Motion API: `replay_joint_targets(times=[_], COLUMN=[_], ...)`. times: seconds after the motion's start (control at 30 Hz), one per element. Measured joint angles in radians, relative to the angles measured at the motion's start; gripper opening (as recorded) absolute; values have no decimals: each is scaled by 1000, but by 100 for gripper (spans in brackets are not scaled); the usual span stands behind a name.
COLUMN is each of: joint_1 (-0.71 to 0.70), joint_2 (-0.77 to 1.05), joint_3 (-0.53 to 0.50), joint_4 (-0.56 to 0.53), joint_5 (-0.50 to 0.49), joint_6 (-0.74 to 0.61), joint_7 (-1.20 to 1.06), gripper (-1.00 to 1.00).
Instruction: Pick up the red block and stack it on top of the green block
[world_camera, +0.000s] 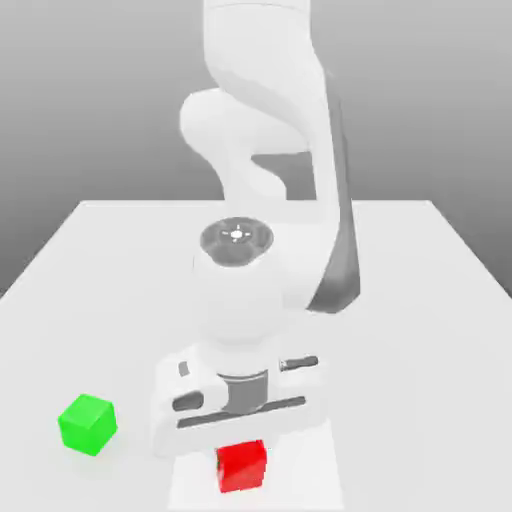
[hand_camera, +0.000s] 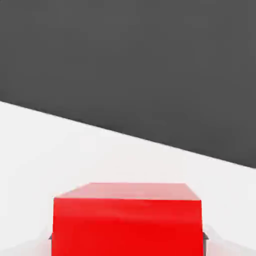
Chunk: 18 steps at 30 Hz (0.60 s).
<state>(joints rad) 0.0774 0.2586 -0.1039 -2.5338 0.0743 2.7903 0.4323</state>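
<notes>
The arm reaches down over the near part of the white desk (world_camera: 420, 300), with the end effector (world_camera: 241, 452) lowered directly onto the red block (world_camera: 242, 466). In the exterior view the hand body sits just above the block and hides the fingers, so the block's upper edge meets the underside of the hand. In the hand view the red block (hand_camera: 127, 222) lies close below the camera, squarely between the two fingers, and a dark fingertip (hand_camera: 50, 236) shows at one side face, with a matching sliver at the opposite side. Both slivers sit flush against the block's faces, so the end effector reads as closed to the block's width and gripping it. The block's lower edge is cut off only in the hand view, and whether it rests on the desk or is lifted clear cannot be told. The green block (world_camera: 87, 423) stands on the desk well apart from the end effector, off to the exterior view's left and slightly farther from the camera than the red block. It is upright, square to the surface, and touches nothing else. The red block is not on the green block.
</notes>
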Motion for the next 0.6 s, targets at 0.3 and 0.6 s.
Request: replay_joint_targets(times=[0.3, 0.6], joint_1=[-263, -326], joint_2=[-208, -40], joint_3=[-201, -147], joint_4=[-54, -50], joint_5=[-48, 85], joint_6=[-154, 1], joint_7=[-97, -219], gripper=[-100, 100])
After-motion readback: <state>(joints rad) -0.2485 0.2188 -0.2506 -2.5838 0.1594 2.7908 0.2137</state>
